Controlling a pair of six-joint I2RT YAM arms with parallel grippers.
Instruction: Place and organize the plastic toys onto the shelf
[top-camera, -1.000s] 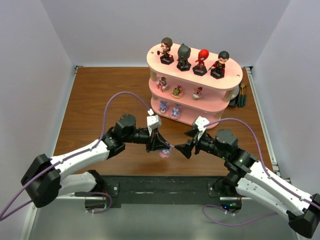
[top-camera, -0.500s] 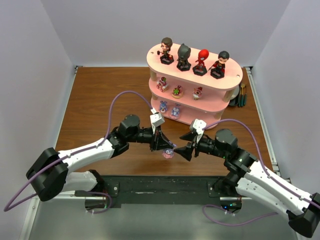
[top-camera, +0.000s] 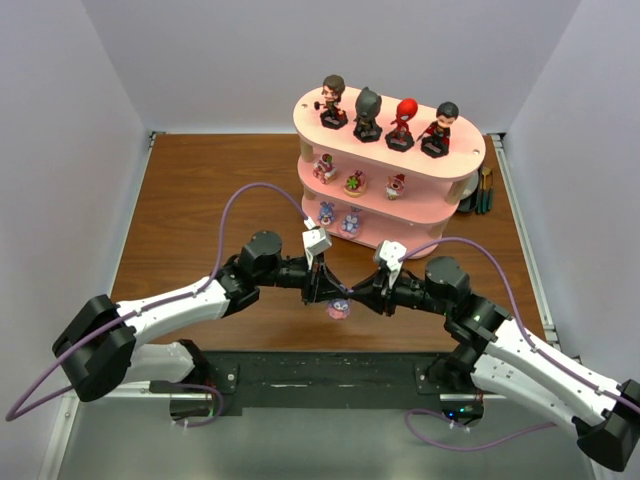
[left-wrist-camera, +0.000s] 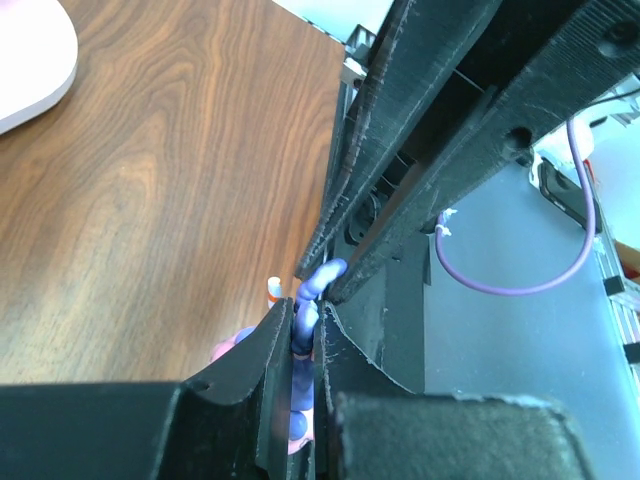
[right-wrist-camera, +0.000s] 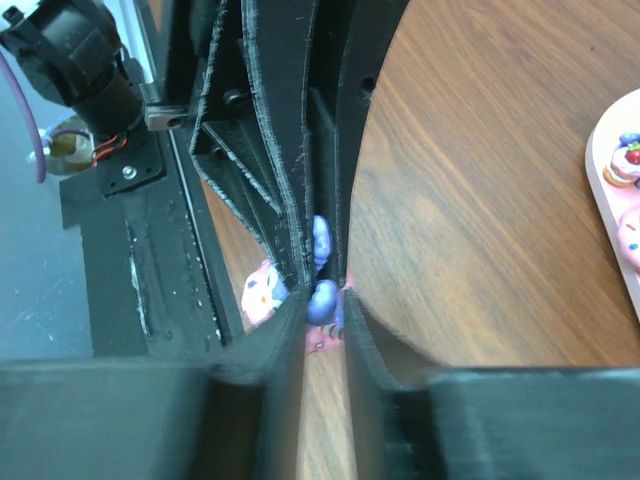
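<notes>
left hand (top-camera: 332, 294) tight and right hand (top-camera: 351, 296) closing on one purple-blue long-eared toy (top-camera: 338, 309), near the table (top-camera: 200, 200) front edge

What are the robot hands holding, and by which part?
The left gripper pinches a purple-blue toy by its long ears. The fingers of the right gripper flank the same ears; grip unclear.

Nine toys (top-camera: 368, 112) stand on the pink shelf (top-camera: 470, 166) — a purple-eared tenth (top-camera: 338, 308) gripped, well apart.

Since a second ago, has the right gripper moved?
Yes. Against the shelf, the right gripper slid left, up to the purple toy in the left gripper.
</notes>
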